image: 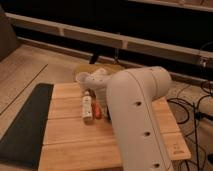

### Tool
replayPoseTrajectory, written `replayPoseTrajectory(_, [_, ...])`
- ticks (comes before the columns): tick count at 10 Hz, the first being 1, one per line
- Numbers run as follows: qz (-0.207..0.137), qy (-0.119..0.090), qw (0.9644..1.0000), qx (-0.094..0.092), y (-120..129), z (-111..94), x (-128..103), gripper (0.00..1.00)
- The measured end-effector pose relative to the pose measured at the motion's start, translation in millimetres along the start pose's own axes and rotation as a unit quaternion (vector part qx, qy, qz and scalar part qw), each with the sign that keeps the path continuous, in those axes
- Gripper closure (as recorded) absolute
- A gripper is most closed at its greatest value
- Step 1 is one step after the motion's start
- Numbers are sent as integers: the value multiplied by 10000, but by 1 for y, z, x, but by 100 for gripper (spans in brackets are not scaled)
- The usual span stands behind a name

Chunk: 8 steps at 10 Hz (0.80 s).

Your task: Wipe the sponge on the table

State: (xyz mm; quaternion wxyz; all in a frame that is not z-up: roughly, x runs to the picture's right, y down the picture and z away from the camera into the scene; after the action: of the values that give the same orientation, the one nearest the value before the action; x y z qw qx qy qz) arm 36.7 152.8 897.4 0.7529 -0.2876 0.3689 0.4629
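Table (pixel 70 145): one
White bottle (pixel 87 107): one, on the Table
Orange object (pixel 98 113): one, on the Table
Dark mat (pixel 25 125): one, left of the Table
Gripper (pixel 98 101): one, over the Table's far half

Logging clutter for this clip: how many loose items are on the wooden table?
3: a white bottle lying centrally, an orange item beside it by the gripper, and a pale cup at the far edge. The arm may hide more.

The bulky white robot arm (pixel 137 120) blocks the middle and right of the pale slatted wooden surface (pixel 70 145), with its gripper (pixel 98 84) low near the far edge. A small white bottle (pixel 87 107) lies just left of the arm. The near-left boards are open.
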Motion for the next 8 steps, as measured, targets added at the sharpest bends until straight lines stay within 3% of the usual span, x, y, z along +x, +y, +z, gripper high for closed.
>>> replayPoseTrajectory(1, [-12, 106, 9998, 170, -9, 3, -2, 100])
replayPoseTrajectory(3, [-16, 118, 9990, 432, -23, 6, -17, 100])
replayPoseTrajectory(6, [-80, -41, 9968, 789, -34, -1, -49, 100])
replayPoseTrajectory(8, [-149, -164, 9962, 846, -29, -6, -64, 100])
